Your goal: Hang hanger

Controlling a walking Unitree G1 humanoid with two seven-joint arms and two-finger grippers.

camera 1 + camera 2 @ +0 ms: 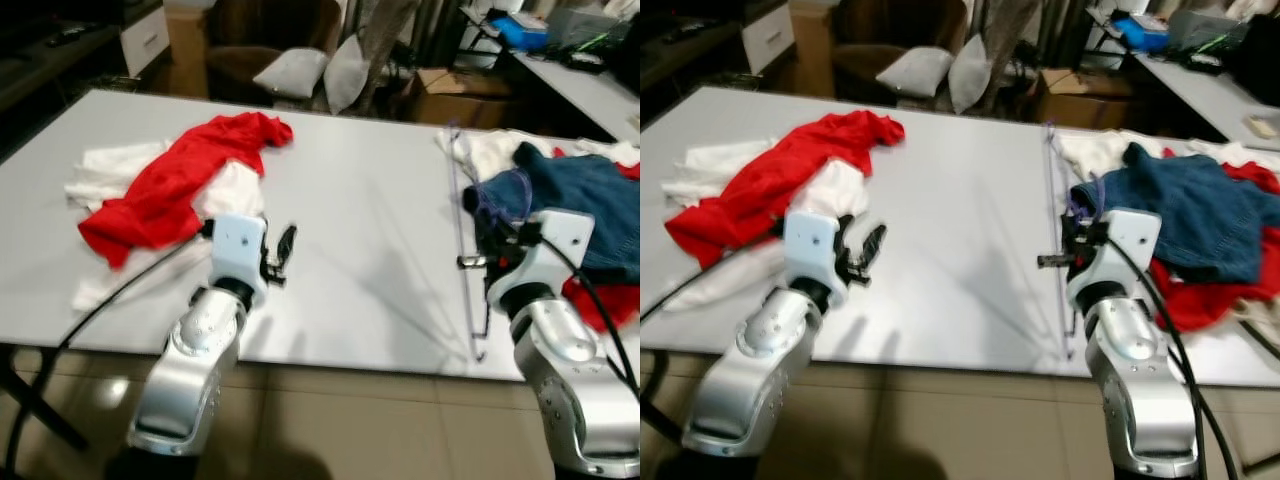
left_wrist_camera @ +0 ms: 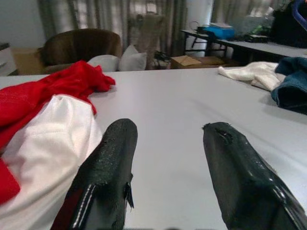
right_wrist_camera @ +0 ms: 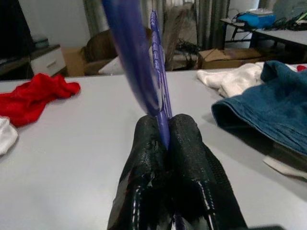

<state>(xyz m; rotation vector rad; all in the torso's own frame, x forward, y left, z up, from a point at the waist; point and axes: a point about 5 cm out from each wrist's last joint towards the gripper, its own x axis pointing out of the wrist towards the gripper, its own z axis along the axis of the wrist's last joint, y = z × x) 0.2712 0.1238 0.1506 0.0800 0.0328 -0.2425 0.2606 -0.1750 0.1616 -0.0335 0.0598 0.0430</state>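
Jaws, right: I read them pinched tight on the thin purple-blue plastic hanger [image 3: 160, 103], which rises from between the two black fingers [image 3: 192, 158] in the right wrist view. Jaws, left: spread wide with nothing between them, fingers [image 2: 108, 167] hovering low over the white tabletop [image 1: 370, 200].

Landmark: the white tabletop.

Right gripper [image 1: 1072, 250]: over the tabletop's near right part, just beside the crumpled blue denim garment [image 1: 1185, 205]. From the head views I see the hanger as a thin line running from the far side of the tabletop toward its near edge, crossing at the gripper; its shape is hard to make out there. The right wrist view gives the colour and the grip, but the hanger's upper end is blurred and cut off by the frame.

Left gripper [image 1: 283, 250]: over the tabletop's near left part, near the rumpled red cloth [image 1: 180, 180] lying on a white cloth [image 1: 110, 170].

Denim garment: at the tabletop's right side, lying over red fabric [image 1: 1200, 295] and beside a white garment [image 3: 237, 79]; the pile runs off the frame edge.

Beyond the tabletop's far edge: brown armchair [image 2: 81, 45] with grey cushions [image 1: 295, 70], cardboard box [image 1: 1090, 95], all soft in focus.
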